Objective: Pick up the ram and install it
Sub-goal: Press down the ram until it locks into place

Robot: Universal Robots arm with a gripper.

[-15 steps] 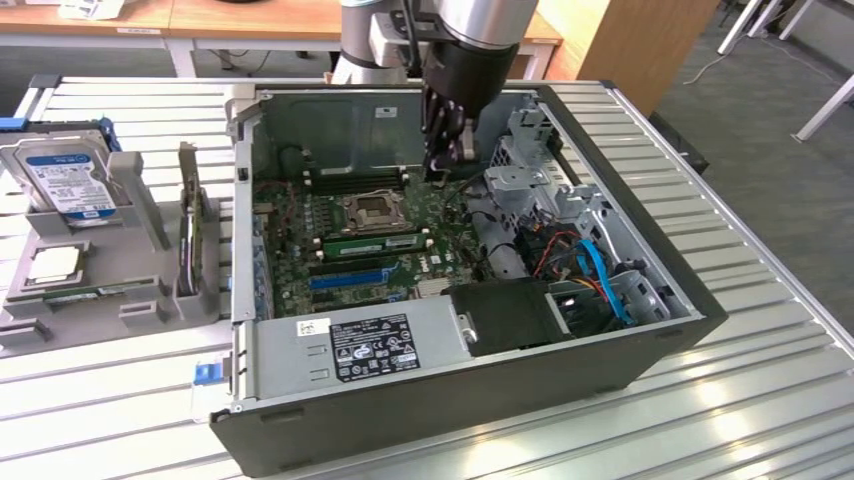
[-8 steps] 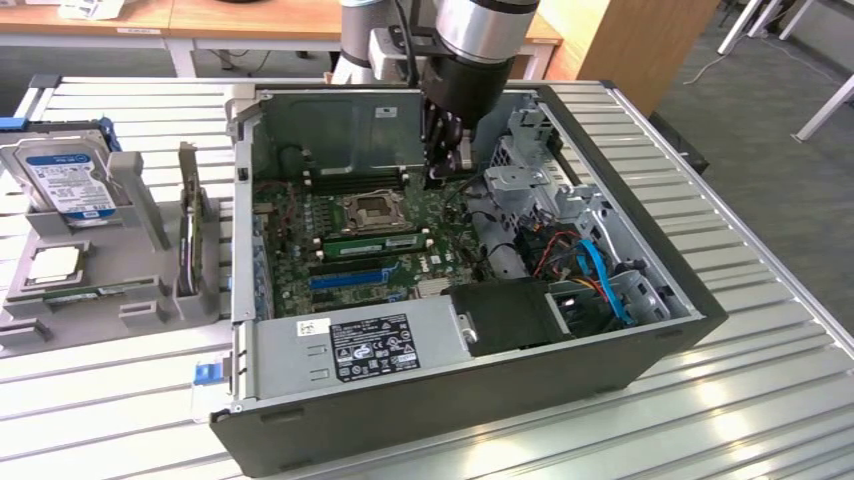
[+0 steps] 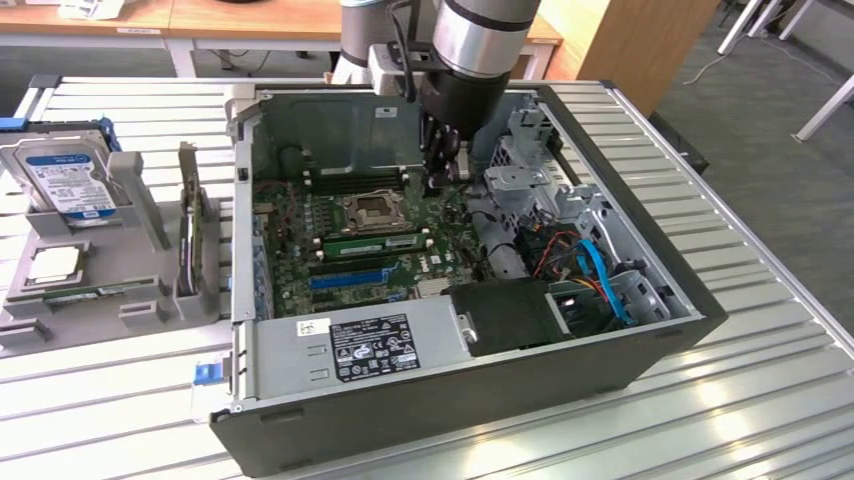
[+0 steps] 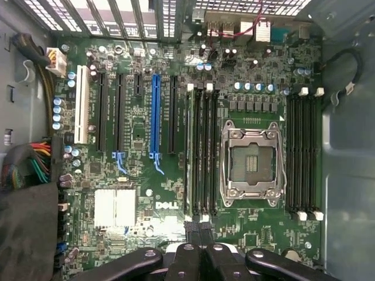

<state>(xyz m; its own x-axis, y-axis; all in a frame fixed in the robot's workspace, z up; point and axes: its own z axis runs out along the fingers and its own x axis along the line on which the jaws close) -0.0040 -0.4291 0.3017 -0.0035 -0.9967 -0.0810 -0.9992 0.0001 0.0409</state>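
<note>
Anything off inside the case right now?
Nothing askew or damaged. Only oddity: the CPU socket sits bare, with no cooler over it. The seated ram beside it stands straight.

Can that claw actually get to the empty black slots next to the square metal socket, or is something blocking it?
Probably yes. The case is open on top, the claw hangs over the motherboard, and no cables or cards cross the empty slots beside the socket.
</note>
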